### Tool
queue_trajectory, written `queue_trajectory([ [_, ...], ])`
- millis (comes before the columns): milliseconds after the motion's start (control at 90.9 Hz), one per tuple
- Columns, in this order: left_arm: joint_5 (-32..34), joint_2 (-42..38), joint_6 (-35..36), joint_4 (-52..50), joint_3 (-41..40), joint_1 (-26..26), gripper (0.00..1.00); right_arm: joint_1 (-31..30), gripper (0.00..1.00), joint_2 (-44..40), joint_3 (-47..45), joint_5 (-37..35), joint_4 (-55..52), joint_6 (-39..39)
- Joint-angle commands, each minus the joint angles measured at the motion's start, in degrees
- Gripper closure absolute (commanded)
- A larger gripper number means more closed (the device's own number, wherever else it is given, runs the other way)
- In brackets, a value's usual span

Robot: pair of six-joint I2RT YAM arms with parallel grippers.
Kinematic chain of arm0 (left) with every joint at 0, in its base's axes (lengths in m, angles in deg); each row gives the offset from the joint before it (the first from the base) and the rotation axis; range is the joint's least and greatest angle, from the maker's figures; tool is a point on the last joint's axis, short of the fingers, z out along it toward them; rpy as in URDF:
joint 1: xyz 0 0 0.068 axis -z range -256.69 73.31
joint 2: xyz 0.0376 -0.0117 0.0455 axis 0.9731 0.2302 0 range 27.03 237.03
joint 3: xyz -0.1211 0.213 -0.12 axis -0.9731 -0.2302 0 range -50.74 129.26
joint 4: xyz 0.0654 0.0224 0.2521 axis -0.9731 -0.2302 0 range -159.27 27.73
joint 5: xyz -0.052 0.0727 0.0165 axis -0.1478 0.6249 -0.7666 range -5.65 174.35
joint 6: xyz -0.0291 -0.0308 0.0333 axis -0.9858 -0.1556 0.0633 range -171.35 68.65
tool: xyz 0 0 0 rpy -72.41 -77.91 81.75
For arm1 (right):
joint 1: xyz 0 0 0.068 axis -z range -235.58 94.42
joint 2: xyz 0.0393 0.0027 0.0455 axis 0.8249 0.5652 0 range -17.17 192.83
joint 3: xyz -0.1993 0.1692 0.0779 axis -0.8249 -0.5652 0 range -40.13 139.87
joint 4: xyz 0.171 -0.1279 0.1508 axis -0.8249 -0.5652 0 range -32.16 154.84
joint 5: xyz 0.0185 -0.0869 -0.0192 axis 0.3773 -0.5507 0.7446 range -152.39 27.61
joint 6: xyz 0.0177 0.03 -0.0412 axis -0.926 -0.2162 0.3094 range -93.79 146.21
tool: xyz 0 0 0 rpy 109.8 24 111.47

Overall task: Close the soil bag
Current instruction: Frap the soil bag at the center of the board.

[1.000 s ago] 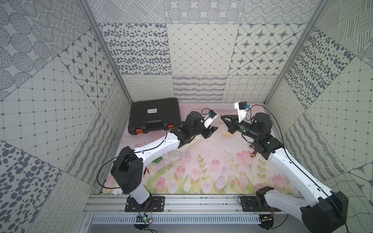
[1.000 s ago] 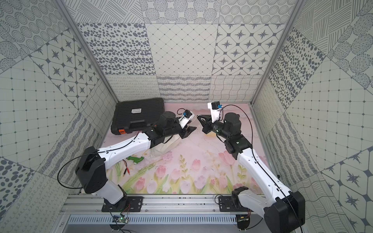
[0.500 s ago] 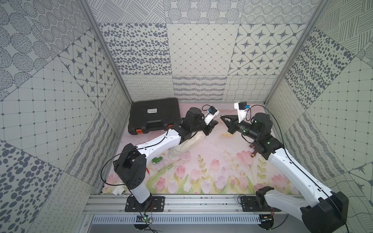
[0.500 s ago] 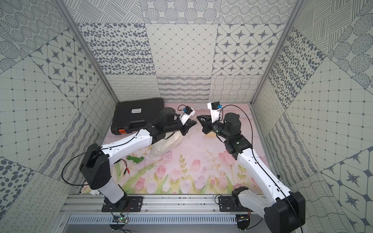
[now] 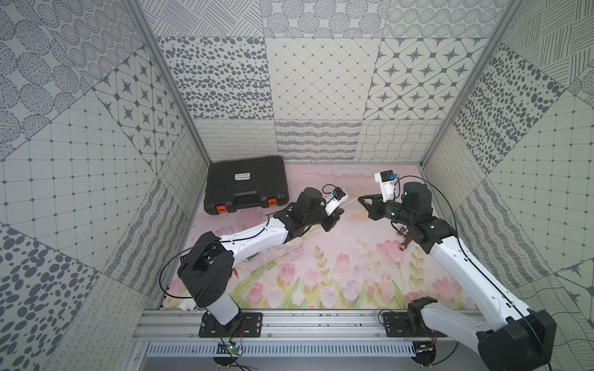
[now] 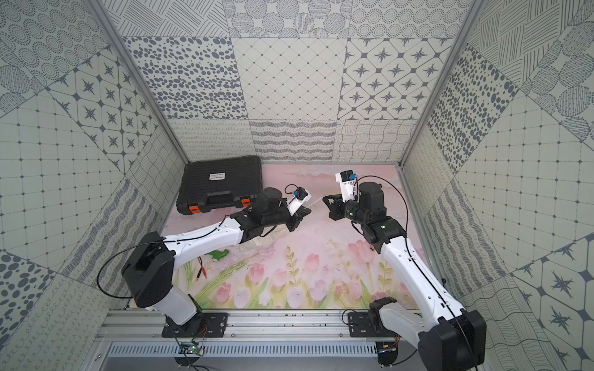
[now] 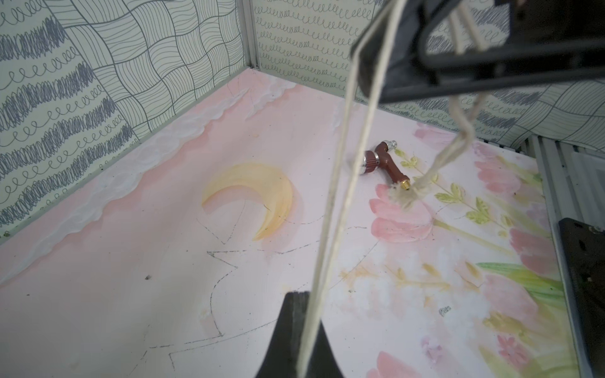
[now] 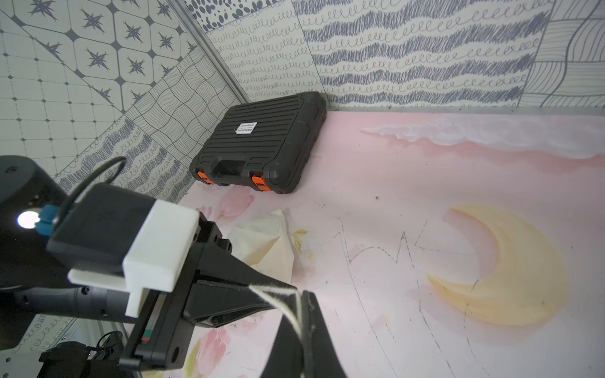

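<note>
Having just been shut on the cord (image 5: 350,203) pinched in the right gripper (image 5: 362,200), the left gripper (image 5: 338,212) seems ready to cinch the soil bag (image 8: 262,242).

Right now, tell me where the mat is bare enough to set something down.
Bare: front mat between the left arm and right arm; the back strip from the case to the right wall. Crowded: around the left arm, the bag and green tool; mid-mat, the cord; by the right arm, a brown fitting.
</note>
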Motion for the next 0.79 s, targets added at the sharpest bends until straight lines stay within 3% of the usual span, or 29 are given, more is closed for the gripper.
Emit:
queue_trajectory([
  [0,19.2,3.4,0.8,-31.8,-3.3,3.0,0.93,5.7,1.00,-3.2,6.5,-9.9,17.2,-2.0],
  [198,26.1,6.5,-3.7,-37.2,-3.3,4.8,0.90,7.5,1.00,-3.8,7.0,-11.3,17.4,-2.4],
  [396,30.7,5.9,-5.5,-39.6,-3.9,4.8,0.93,10.4,1.00,-5.4,5.9,-11.9,16.1,-2.6],
  [781,40.7,10.8,-11.3,-54.8,-1.2,5.3,0.89,17.7,1.00,-6.6,5.1,-9.9,15.6,-5.1],
])
